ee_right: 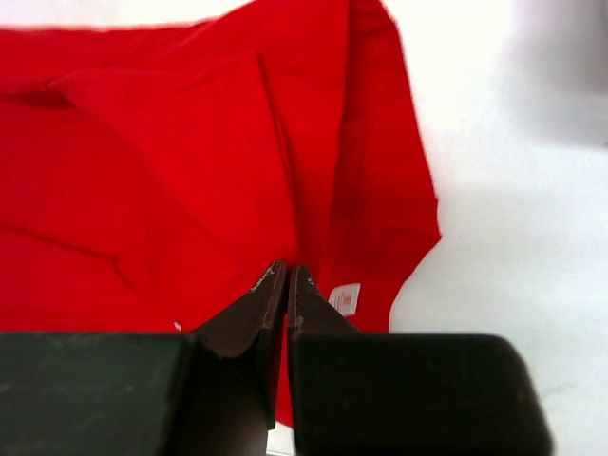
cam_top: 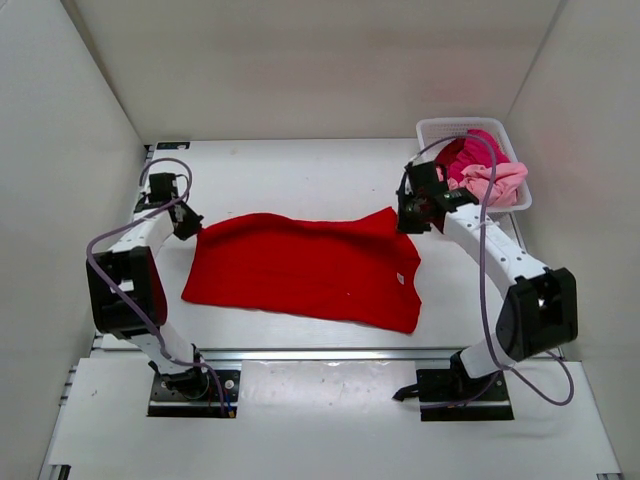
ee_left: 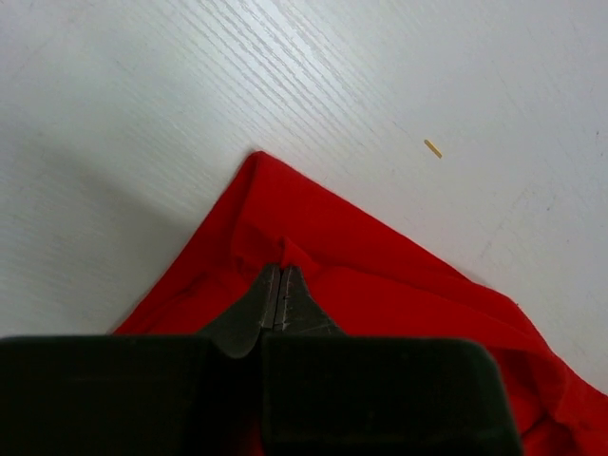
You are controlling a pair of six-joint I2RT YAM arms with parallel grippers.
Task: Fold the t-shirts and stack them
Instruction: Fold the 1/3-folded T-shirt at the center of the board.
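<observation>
The red t-shirt is pinched by the left end effector and the right end effector, and is spread between them.

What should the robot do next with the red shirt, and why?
The left gripper and right gripper are each shut on a far corner of the red t-shirt. It is already folded in half lengthwise, with its far edge held up off the table. So the best next move is probably to pull the far edge straight, lay it down and let go.
</observation>
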